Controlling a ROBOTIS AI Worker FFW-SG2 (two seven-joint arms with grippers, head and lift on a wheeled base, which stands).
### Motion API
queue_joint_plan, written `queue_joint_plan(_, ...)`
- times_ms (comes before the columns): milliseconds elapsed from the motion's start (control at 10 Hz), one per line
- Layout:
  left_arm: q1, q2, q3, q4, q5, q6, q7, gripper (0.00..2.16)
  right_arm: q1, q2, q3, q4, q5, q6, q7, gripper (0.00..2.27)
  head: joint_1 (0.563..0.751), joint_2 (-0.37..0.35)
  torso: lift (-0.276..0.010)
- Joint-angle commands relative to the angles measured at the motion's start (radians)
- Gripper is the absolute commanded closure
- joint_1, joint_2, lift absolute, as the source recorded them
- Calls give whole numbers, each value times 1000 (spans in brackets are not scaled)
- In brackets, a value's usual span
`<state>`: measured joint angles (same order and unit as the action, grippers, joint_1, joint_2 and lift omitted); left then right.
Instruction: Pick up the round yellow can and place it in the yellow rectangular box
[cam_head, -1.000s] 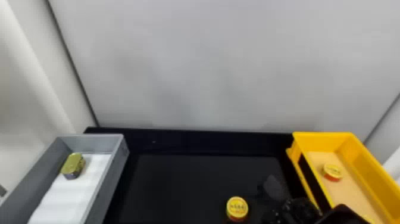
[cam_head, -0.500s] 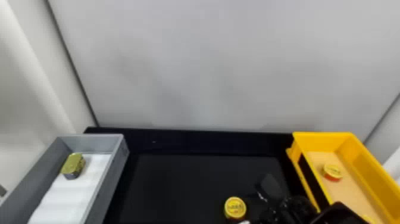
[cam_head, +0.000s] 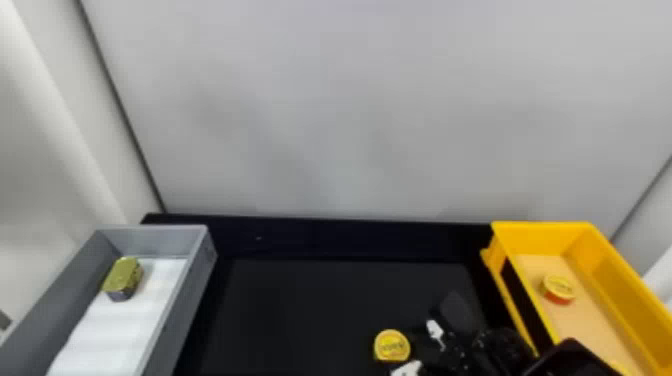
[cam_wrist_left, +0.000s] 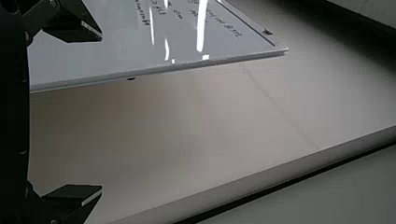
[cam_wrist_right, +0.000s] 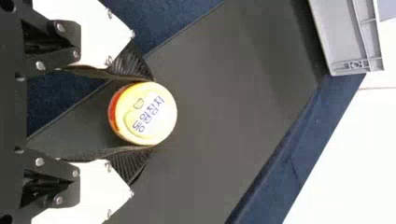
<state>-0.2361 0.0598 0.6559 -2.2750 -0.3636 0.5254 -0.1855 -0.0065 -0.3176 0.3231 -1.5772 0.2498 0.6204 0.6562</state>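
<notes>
The round yellow can (cam_head: 391, 346) stands on the black surface at the lower middle of the head view, with my right gripper (cam_head: 411, 345) around it from the right. In the right wrist view, its yellow lid (cam_wrist_right: 145, 113) faces the camera, and my right gripper (cam_wrist_right: 148, 113) is shut on the can, a finger against each side. The yellow rectangular box (cam_head: 540, 232) lies to the right in the head view. Away from these things, my left gripper (cam_wrist_left: 101, 113) is open, nothing between its fingers.
Inside the yellow box sits another yellow-and-red can (cam_head: 558, 288). At the left, a grey box (cam_head: 150, 235) with a white liner holds a gold rectangular can (cam_head: 123, 278). A whiteboard (cam_wrist_left: 112, 51) and a pale table (cam_wrist_left: 187, 135) appear in the left wrist view.
In the head view, white parts of my right gripper have come into sight beside the can, closer around it. The can has shifted slightly to the left.
</notes>
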Motion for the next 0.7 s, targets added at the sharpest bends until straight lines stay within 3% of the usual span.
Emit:
queue_joint_plan(0, 1, -1, 3, 0, 0, 0, 0, 127, 5, 3, -12, -1, 5, -3, 1, 636, 629, 12, -55)
queue_joint_plan(600, 3, -3, 7, 8, 2, 3, 0, 127, 6, 20, -54, -101, 20, 6, 11, 711, 629, 12, -55)
